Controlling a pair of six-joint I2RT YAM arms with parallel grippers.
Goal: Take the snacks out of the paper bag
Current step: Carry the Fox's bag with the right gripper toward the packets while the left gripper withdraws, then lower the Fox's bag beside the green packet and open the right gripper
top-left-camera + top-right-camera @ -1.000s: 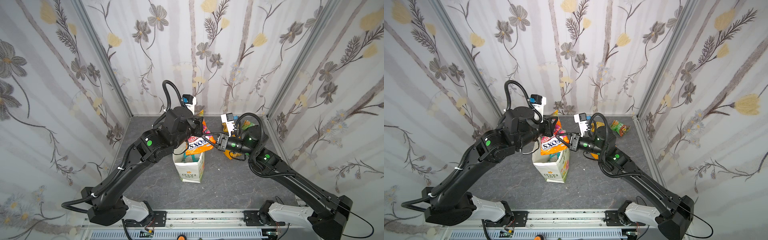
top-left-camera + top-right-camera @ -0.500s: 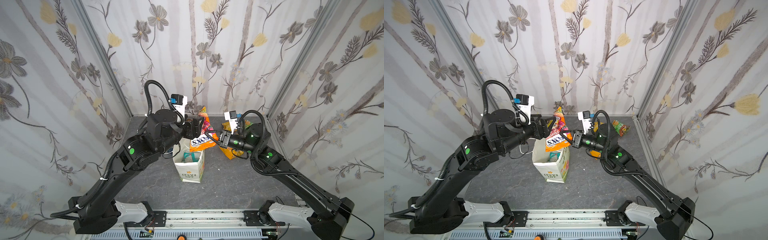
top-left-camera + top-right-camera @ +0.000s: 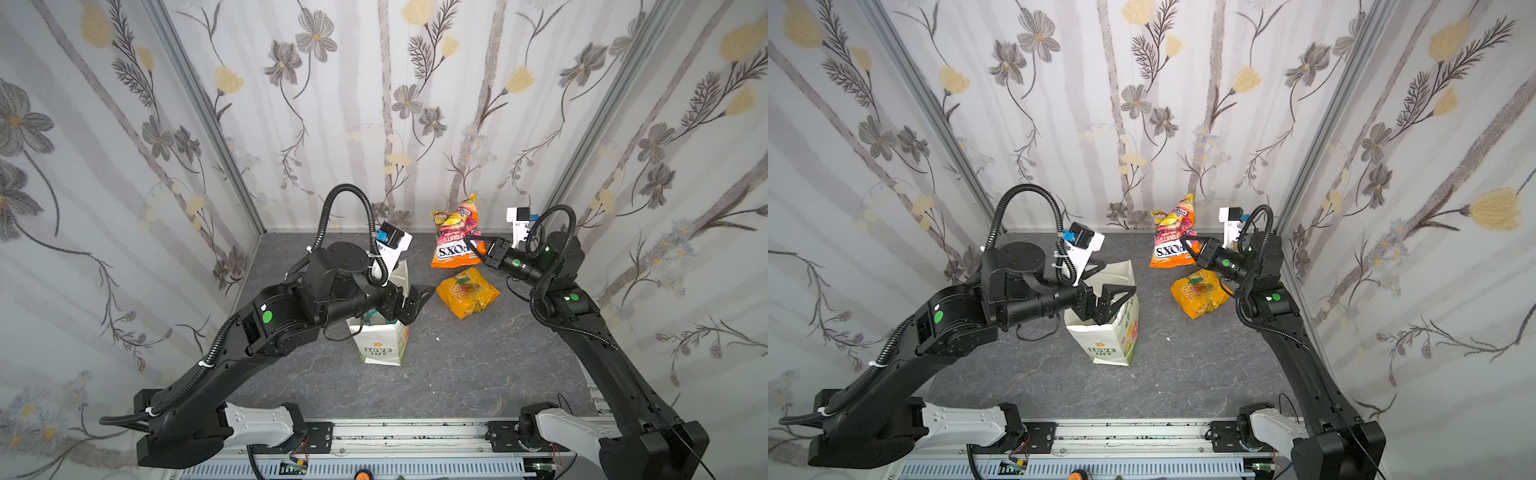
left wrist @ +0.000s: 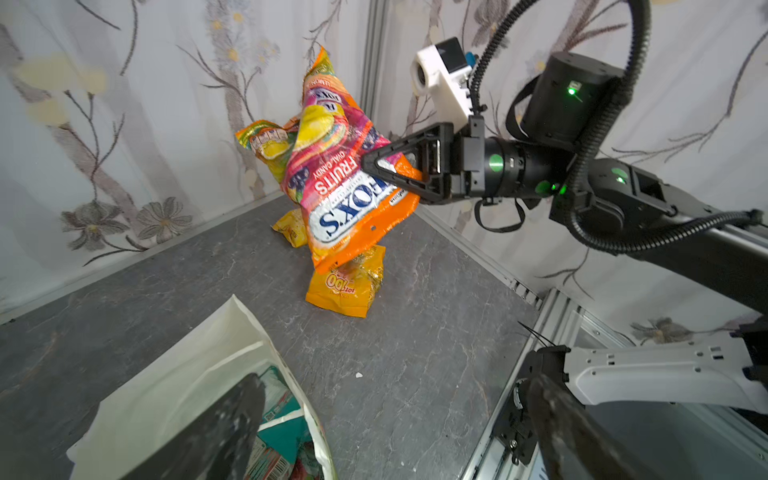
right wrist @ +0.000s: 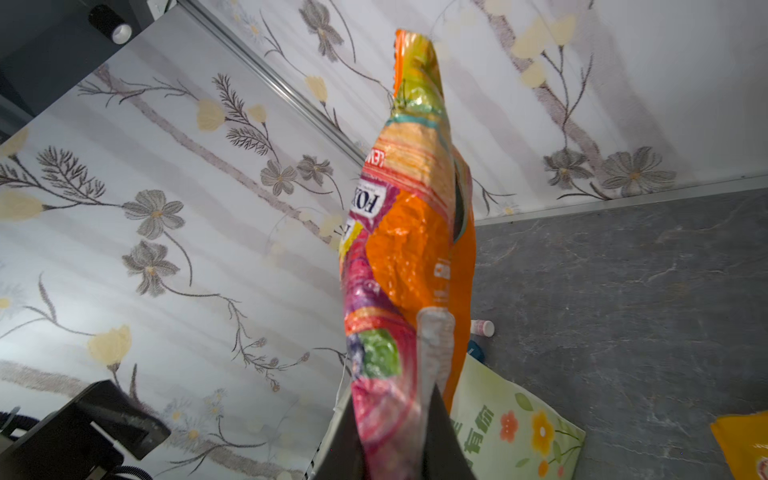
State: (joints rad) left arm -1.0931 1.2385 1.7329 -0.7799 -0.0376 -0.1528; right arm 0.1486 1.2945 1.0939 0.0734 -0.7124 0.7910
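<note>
Right tool [image 3: 473, 247] grips 1 FOX'S packet [image 3: 453, 232]; left tool [image 3: 415, 305] gapes over 1 paper bag [image 3: 380, 345]; 2 yellow packets [image 3: 467, 293] outside.

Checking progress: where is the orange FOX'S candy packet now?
In both top views the FOX'S packet hangs right of centre near the back wall, clamped in the right gripper, above the orange-yellow packet.

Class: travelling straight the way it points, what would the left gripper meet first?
Probably the FOX'S packet held in the right gripper; depth unclear, possibly the yellow packet below it instead.
</note>
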